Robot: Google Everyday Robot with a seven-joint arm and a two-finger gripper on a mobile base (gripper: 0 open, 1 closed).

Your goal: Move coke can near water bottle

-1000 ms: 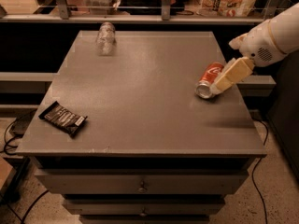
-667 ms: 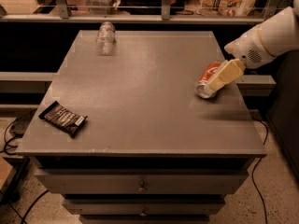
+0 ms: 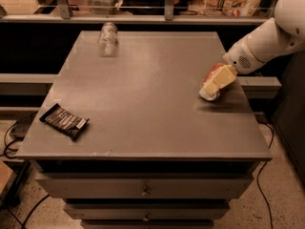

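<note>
Camera view. My gripper point(image 3: 218, 81) is at the right side of the frame, over the right-hand part of the flat grey table point(image 3: 147, 94), at the end of my white arm point(image 3: 269, 37), which enters from the upper right corner. The gripper is lowered onto the small red-orange aluminium coke can point(image 3: 208, 90) and covers most of its body. Whether the gripper is clamped on the can or merely set over it, I cannot tell.

The coke can lies on its side on the table near the right edge, about mid-depth. Its pale end faces the lower left, and a strip of red shows at its upper side.

The small clear crinkled plastic water bottle point(image 3: 107, 38) lies on its side in the upper left of the table, close to the far edge and well apart from the can.

A dark flat snack wrapper point(image 3: 64, 121) lies near the left front corner of the table, well apart from both.

Below the table top, at the bottom of the frame, are grey drawer fronts point(image 3: 143, 187) with small knobs.
</note>
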